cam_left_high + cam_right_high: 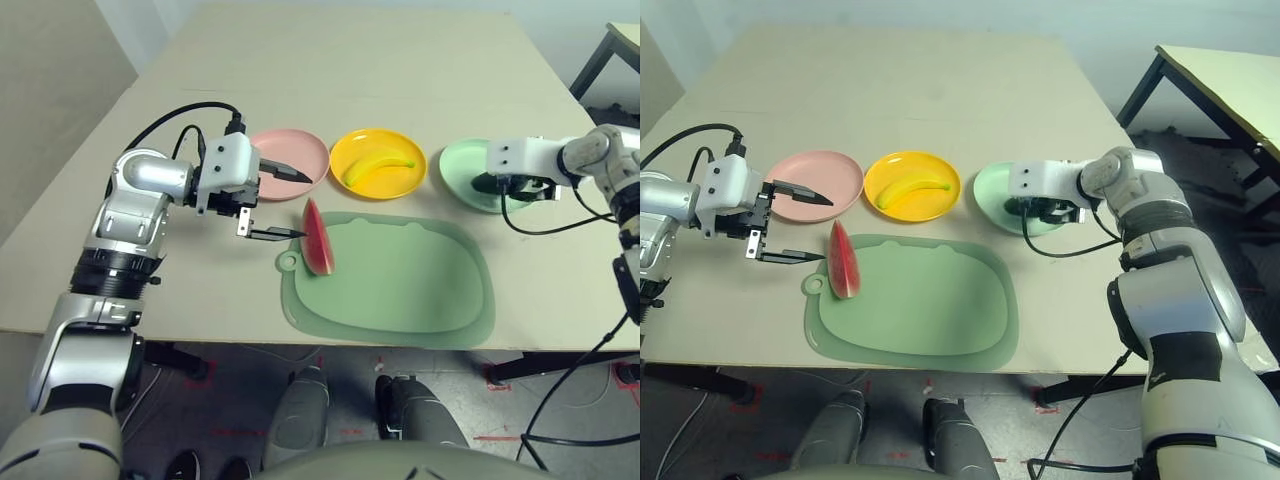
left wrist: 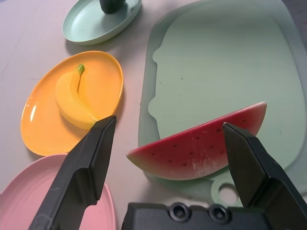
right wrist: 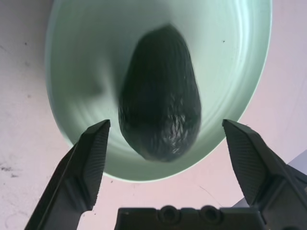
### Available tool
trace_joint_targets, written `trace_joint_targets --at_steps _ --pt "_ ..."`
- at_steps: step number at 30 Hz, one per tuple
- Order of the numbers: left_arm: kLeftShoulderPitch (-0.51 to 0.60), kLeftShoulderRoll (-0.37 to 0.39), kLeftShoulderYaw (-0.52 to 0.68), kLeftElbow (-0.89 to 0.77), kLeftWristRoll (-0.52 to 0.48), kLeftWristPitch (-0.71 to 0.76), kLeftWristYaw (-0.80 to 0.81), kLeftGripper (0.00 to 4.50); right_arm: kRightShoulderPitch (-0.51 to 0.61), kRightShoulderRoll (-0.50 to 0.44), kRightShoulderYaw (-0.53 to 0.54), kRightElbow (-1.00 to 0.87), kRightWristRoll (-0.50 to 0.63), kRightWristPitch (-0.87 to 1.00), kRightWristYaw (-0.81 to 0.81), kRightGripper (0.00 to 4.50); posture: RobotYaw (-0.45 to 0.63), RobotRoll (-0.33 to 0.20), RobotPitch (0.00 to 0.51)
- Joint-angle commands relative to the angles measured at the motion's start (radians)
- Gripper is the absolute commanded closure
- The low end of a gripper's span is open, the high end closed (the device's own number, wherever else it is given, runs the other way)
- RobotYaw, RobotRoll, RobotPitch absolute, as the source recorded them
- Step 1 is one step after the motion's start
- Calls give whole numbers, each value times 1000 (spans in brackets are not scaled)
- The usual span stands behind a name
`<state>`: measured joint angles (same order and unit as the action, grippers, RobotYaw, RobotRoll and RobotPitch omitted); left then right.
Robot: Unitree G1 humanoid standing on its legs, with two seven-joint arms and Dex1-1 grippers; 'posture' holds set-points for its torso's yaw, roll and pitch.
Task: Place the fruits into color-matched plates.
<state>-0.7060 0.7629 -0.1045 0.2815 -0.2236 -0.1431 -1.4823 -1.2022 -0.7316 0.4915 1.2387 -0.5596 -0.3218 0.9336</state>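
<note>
The left claw is hanging spread—the melon is lying just rightward across the mat's left edge, long axis running near-to-far across its reach, tip contact perhaps only apparent—while the right claw is standing wide around the avocado.

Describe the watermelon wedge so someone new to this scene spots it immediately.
On the table, find the big sage-green mat with a ring tab. The watermelon wedge lies over the mat's edge beside that tab. It is the only red fruit, and the only one not on a plate.
</note>
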Motion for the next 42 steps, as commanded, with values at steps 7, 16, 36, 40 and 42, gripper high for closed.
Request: trace_joint_targets --at_steps 7,16,36,40,42 --pt "-113 -6 -48 102 50 -217 -85 0 -28 -16 -93 -201 134 63 235 23 209 0 109" --pt "-272 16 -258 233 30 -459 -132 0 415 -23 -354 -1300 699 1099 525 23 165 0 119" --pt "-427 32 -525 405 -52 -641 -132 0 1297 431 -660 -1873 990 857 32 23 156 0 124" --pt "-448 1 -546 442 -37 -669 -132 0 1399 429 -606 -1773 923 544 77 23 151 0 119" --pt "-459 -19 -558 459 -32 -679 -132 0 1414 428 -598 -1733 917 415 92 23 147 0 117"
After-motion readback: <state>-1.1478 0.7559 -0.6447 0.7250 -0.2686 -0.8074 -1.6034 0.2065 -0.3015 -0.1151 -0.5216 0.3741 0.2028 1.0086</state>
